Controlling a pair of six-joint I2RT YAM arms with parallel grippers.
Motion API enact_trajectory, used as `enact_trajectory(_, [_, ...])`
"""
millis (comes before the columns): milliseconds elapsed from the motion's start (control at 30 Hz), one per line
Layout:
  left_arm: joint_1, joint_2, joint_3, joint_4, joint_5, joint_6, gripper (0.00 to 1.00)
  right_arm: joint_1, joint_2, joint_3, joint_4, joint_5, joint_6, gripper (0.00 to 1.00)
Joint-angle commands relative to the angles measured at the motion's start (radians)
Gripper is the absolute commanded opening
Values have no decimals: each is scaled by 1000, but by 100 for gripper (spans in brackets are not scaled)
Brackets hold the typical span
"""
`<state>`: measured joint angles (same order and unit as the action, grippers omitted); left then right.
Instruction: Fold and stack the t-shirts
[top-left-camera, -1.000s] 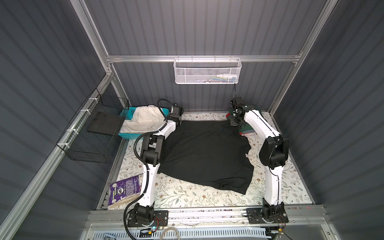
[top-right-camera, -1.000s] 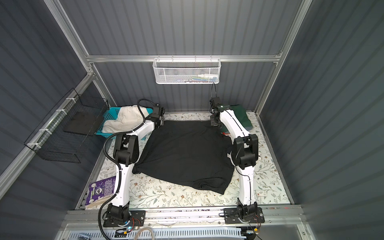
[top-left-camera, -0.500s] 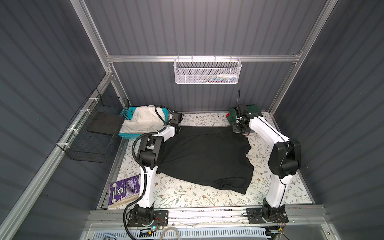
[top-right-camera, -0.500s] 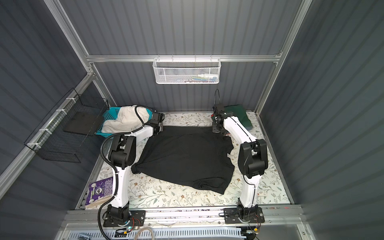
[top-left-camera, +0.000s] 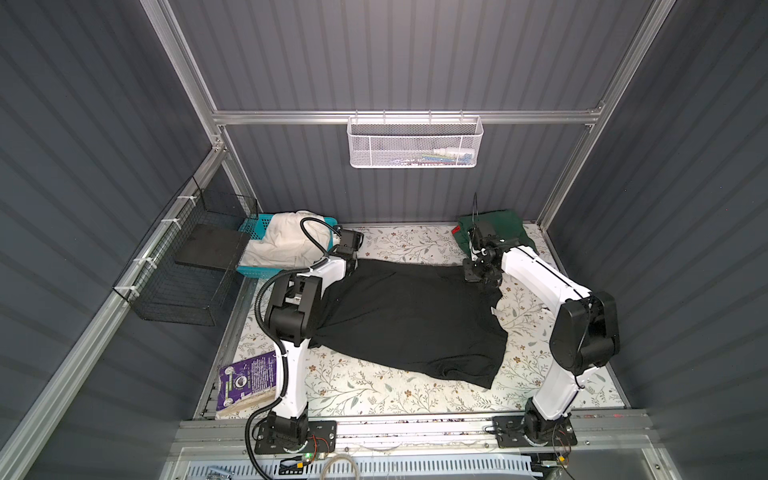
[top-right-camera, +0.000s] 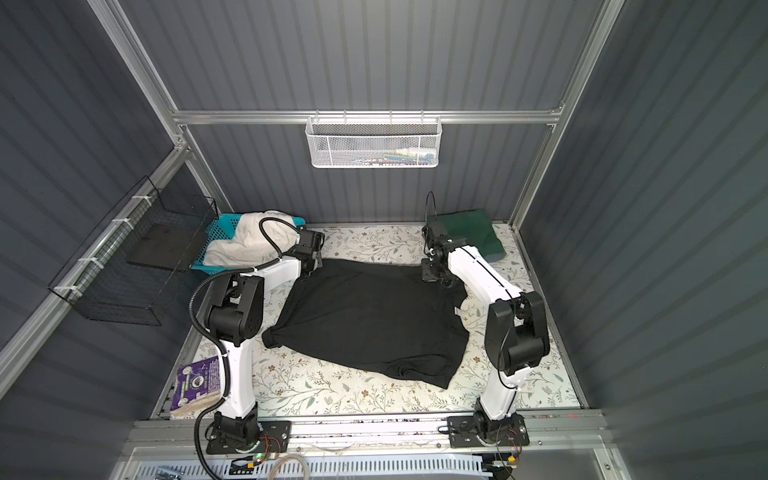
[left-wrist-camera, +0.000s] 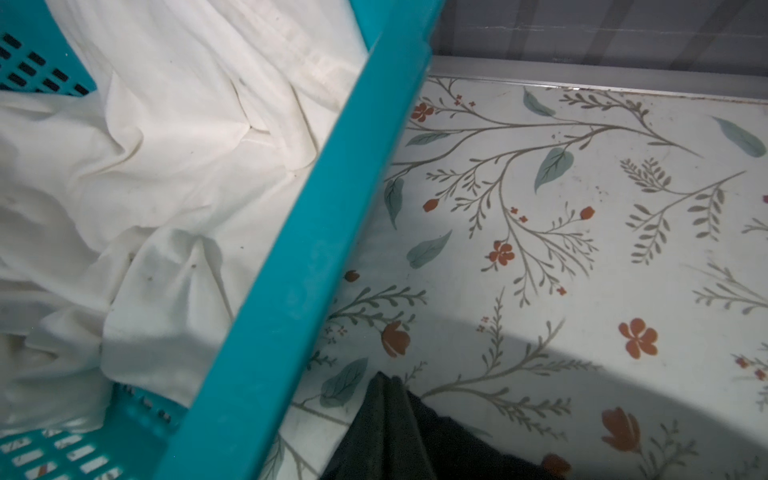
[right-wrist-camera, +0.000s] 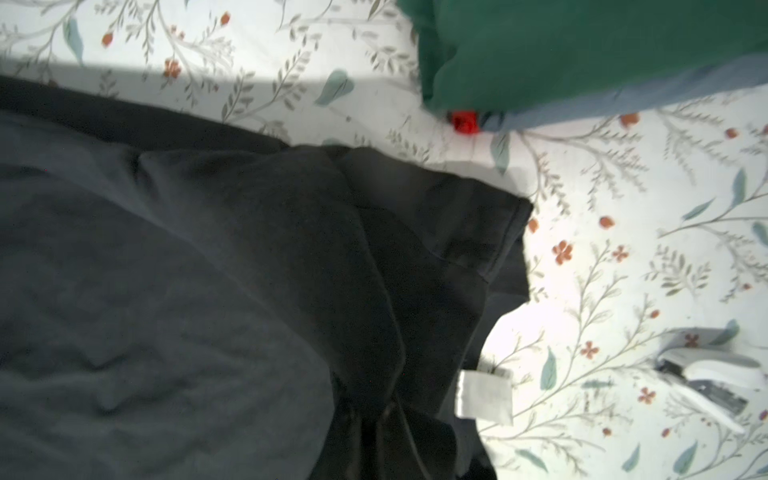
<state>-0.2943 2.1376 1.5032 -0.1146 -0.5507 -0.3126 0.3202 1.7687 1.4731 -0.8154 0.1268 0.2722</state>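
Since a second ago both arms have drawn back toward the near side, pulling the far edge of the black t-shirt (top-left-camera: 411, 320) nearer over the flowered table (top-left-camera: 374, 390), while the right arm's elbow has swung outward. The left gripper (top-left-camera: 348, 270) sits at the shirt's far left corner, just beside the turquoise basket (top-left-camera: 253, 226). Its fingers are in sight at the bottom of the left wrist view, closed, with the black cloth gathered at them (left-wrist-camera: 384, 399), so the jaws are pressed together on that corner. The right gripper (top-left-camera: 478, 276) sits at the far right corner; in the right wrist view the cloth draws into tight folds (right-wrist-camera: 374, 432) in the same way, so it is also pinching the shirt. The shirt spreads across the middle of the table in both top views, its near hem rumpled, with a white label (right-wrist-camera: 484, 397) poking out at its edge. The dark green t-shirt (top-left-camera: 505, 226) lies folded in the far right corner, apart from the black one; a corner of red cloth (right-wrist-camera: 463, 121) shows beneath it. The cream-white t-shirt (top-left-camera: 286, 245) is heaped in the basket.
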Motion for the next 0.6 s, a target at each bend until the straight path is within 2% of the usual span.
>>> enact_trajectory(0, [12,-43,-45,0,-28,-54,0,3,-47,-52,-34,-19,33,0])
enact_trajectory(267, [12,-86,-134,6,-28,-106,0,6,-167,-161,-54,-32,71,0])
enact_trajectory(433, [12,-89,-108,-3,-35,-98,0,6,-194,-179,-46,-53,78,0])
enact_trajectory(567, [12,-120,-130,-13,-81,-106,0,9,-211,-211,-47,-64,96,0])
